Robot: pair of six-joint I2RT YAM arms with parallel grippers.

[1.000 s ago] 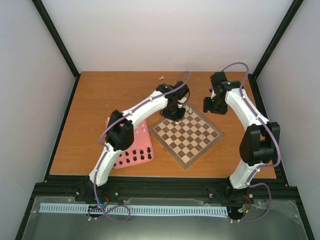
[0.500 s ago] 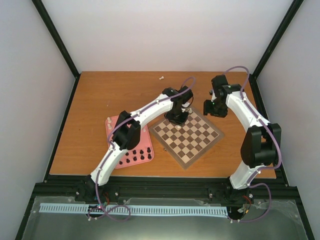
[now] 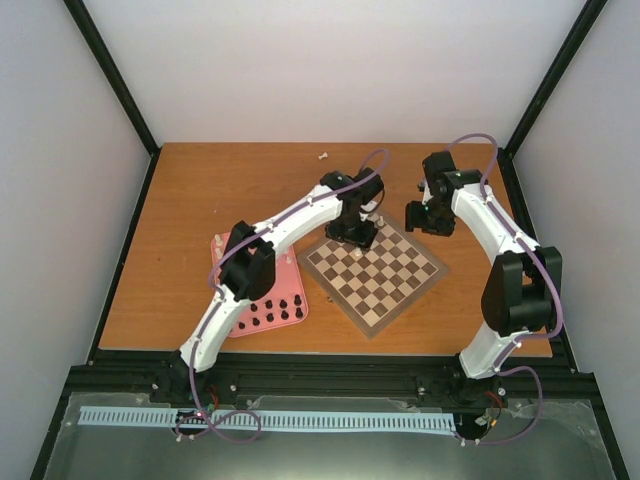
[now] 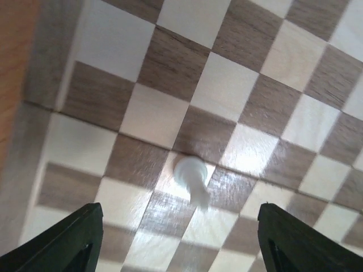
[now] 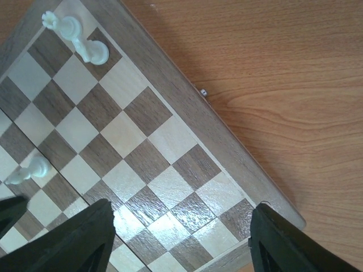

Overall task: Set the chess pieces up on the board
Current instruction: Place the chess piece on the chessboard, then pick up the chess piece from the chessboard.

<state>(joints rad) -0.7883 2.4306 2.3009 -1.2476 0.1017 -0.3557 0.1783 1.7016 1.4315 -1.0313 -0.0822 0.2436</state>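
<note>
Far left of the top view there's the pink tray (image 3: pixel 297 291) with a bunch of black pieces (image 3: pixel 271 316) sitting in its lower half, and neither wrist cam shows it at all. The left arm (image 3: pixel 290 215) stretches across the tray's upper part and blocks some of it, so I can't tell what's under there. Next over, the board (image 3: pixel 385 275) sits mid-table, turned like a diamond. The left gripper (image 3: pixel 355 234) hangs over its upper-left corner and hides the squares below. The left wrist cam fills that in: the gripper (image 4: pixel 180 229) is spread wide, fingers (image 4: pixel 71 241) at the bottom corners of the frame, and a lone white piece (image 4: pixel 190 177) stands on the board in the gap ahead of them, touching neither. Over on the right, the right gripper (image 3: pixel 424 216) hovers just off the board's upper-right edge. From above I can't tell its state, but its own cam shows it (image 5: pixel 180 241) wide apart with nothing in it, plus a crowned white piece (image 5: pixel 76 38) near the board's corner at the upper left and a white pawn (image 5: pixel 31 170) at the left edge. There's also a small white thing (image 3: pixel 323 156) far back on the table (image 3: pixel 200 210), too small to tell what it is.
</note>
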